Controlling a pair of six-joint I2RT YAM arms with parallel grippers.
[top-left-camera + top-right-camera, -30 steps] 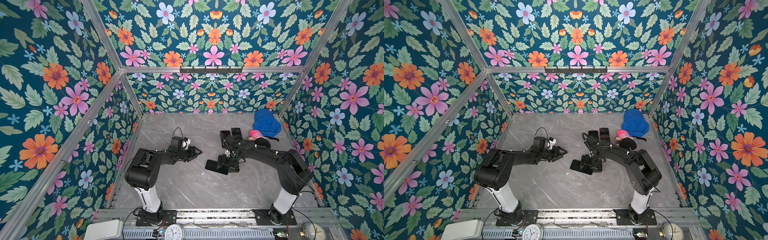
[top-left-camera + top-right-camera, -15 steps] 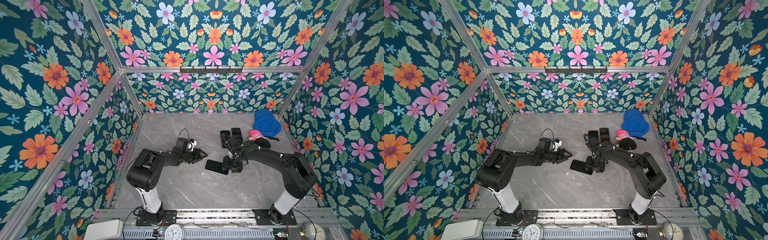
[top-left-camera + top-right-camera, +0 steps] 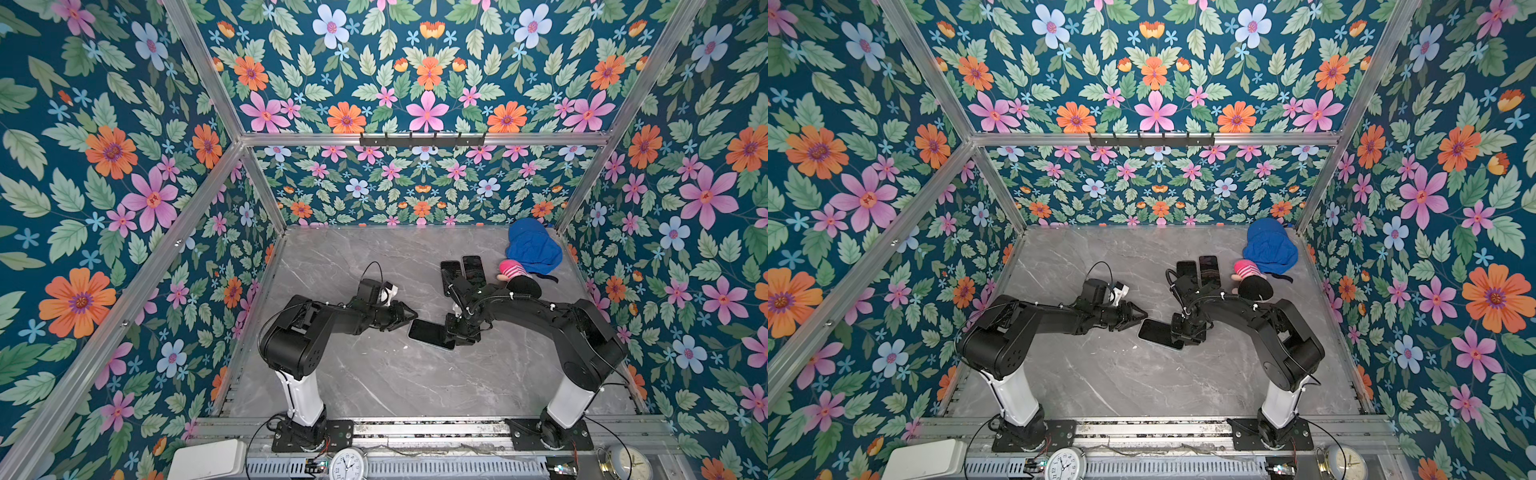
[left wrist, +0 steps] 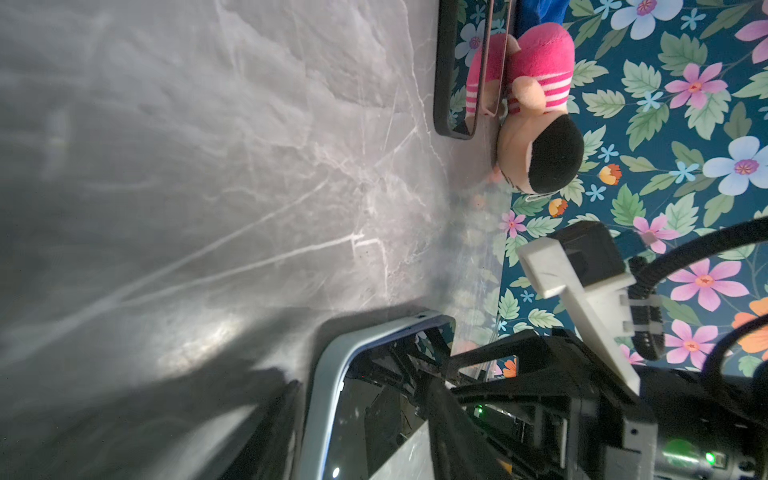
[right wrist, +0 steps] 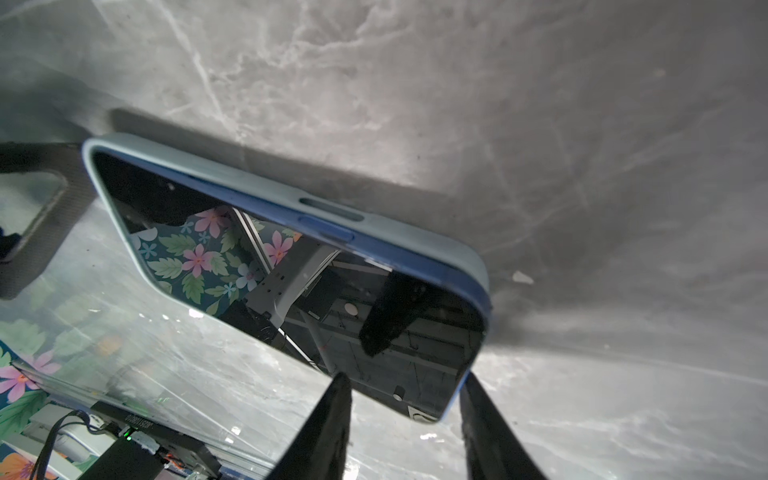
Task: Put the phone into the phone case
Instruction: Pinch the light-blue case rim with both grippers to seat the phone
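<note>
Grey marble counter [image 3: 374, 386], middle: black phone [image 3: 428, 332] in pale-blue case [image 5: 270, 187]; right hand [image 5: 405, 376] straddles its corner, left hand [image 3: 411, 316] alongside; I cannot tell either grip.

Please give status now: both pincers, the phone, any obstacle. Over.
Left pincer at one end of phone, right pincer astride other end; grips unclear. Phone lies in light blue case, one long edge proud of rim. Doll and two dark devices behind, apart.

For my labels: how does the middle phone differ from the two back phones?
The middle phone lies slantwise; the back phones point to the rear wall. The middle phone sits in a pale blue case; one back phone has a black rim. All show dark glossy screens.
</note>
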